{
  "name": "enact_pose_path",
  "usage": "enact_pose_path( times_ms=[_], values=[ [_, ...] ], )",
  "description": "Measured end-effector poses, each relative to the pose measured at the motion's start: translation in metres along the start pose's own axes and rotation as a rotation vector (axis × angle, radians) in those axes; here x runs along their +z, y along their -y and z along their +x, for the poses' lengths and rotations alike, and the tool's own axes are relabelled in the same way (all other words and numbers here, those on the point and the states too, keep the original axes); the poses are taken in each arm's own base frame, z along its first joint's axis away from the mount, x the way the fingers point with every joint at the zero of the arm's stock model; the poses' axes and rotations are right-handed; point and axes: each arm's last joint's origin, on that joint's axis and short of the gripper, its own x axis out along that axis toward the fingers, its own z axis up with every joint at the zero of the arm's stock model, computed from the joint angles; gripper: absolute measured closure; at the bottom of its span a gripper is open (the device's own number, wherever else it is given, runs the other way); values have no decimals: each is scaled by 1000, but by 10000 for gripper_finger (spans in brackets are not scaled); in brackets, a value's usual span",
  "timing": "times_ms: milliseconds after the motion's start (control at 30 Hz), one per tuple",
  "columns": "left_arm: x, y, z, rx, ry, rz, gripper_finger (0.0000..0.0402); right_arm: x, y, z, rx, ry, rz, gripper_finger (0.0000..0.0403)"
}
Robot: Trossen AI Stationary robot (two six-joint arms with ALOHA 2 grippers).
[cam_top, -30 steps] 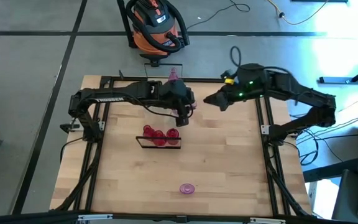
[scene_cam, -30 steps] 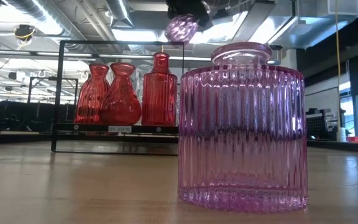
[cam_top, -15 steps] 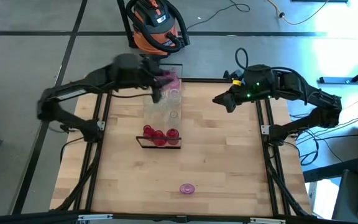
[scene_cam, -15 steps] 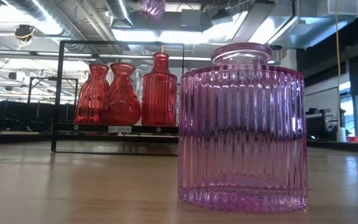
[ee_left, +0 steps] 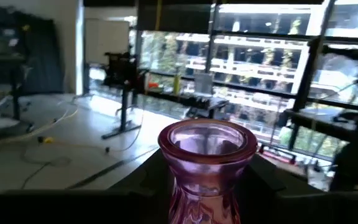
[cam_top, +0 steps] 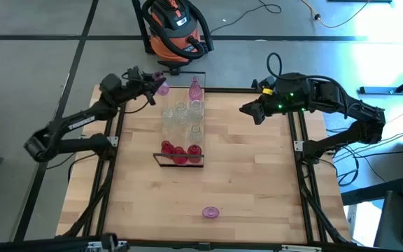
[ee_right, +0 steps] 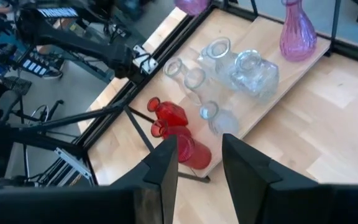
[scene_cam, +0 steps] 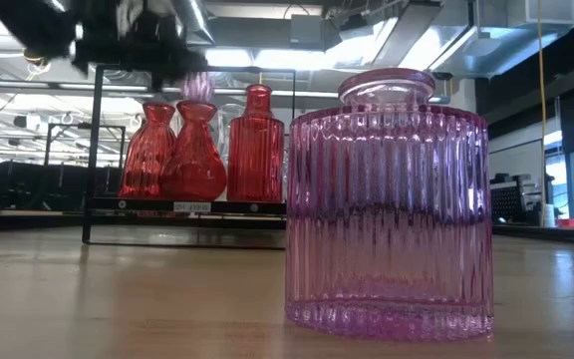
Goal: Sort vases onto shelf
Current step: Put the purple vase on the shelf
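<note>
My left gripper (cam_top: 154, 85) is over the table's far left corner, shut on a pink glass vase (cam_top: 161, 86), whose flared mouth (ee_left: 207, 140) fills the left wrist view. The shelf (cam_top: 165, 140) is a narrow plank running near to far. It carries red vases (cam_top: 178, 151) at its near end, clear vases (cam_top: 182, 115) in the middle and a tall pink vase (cam_top: 195, 89) at its far end. A ribbed pink vase (cam_top: 210, 211) stands alone near the table's front edge. My right gripper (cam_top: 247, 110) hangs open to the right of the shelf. My left gripper pinches the pink vase between its two fingers, on the narrow neck (ee_left: 205, 186) below the flared mouth. The fingers come in about level from the table's left side. The vase is upright and lifted clear of the table and shelf.
A black frame (cam_top: 110, 126) runs along the table's edges. An orange and black shop vacuum (cam_top: 173, 28) stands on the floor beyond the far edge. Bare wood (cam_top: 257, 175) spreads to the right of the shelf and in front of it.
My left gripper has carried the pink vase from above the shelf's middle toward the table's far left corner, swinging fast and turning as it went. The vase has stayed in its hold. My right gripper has drawn back slightly toward the right edge.
</note>
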Motion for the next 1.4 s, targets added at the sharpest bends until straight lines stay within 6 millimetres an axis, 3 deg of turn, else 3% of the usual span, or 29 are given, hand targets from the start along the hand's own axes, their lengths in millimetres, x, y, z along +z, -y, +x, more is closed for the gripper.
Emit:
enact_pose_path(
  times_ms=[200,467,600,767,1100,1400],
  values=[
    [-38,-44,14,-98,-102,-48,283,4,-3,2,16,49,36,288],
    [-71,-100,60,-220,-192,-74,283,8,-6,14,13,84,132,288],
    [-84,-116,83,-314,-221,-94,283,8,-6,17,7,76,178,288],
    [-93,-124,100,-375,-225,-71,284,8,-6,18,8,73,238,288],
    [-96,-121,101,-425,-237,-75,284,8,-5,18,-13,98,275,288],
    [-86,-108,95,-450,-236,-111,284,8,-4,18,-32,107,268,288]
  ],
)
